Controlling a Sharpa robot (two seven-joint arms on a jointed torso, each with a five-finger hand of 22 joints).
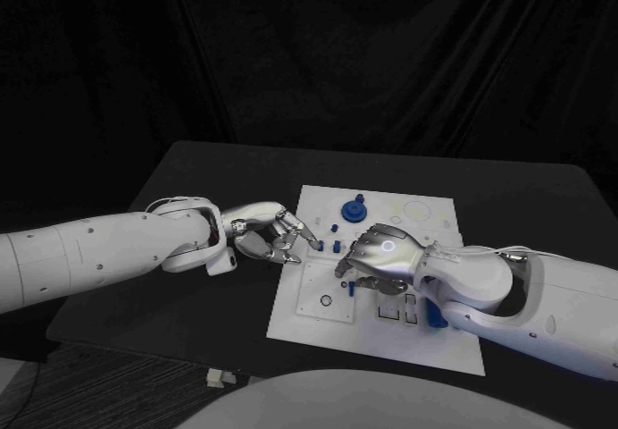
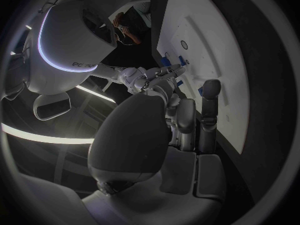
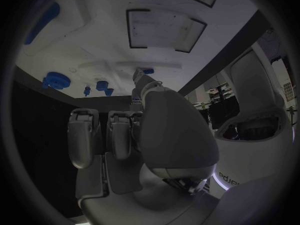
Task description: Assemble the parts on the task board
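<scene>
One white task board, flat rectangular plate, lies mid-table on the black table. Blue parts countable in the head view: one round gear-like disc near the board's far edge, two small pegs just below it, one elongated blue piece by the right forearm (partly hidden, shape unclear), one small blue peg on the inset panel by the right hand's fingertips. Board surface is smooth matte white, with circular outlines at the far right corner and rectangular slots in the near half; what sits in the slots can't be told. Two silver hands, metallic and segmented, on white smooth arms. Left hand sits at the board's left edge, fingers curled in, one fingertip reaching onto the board near the pegs; whether it pinches anything, cannot tell. Right hand is over the board's middle, knuckles up, fingers curled downward toward the panel (contents under the palm hidden), so grip state cannot be told. Right wrist view shows the disc and pegs beyond its fingers.
</scene>
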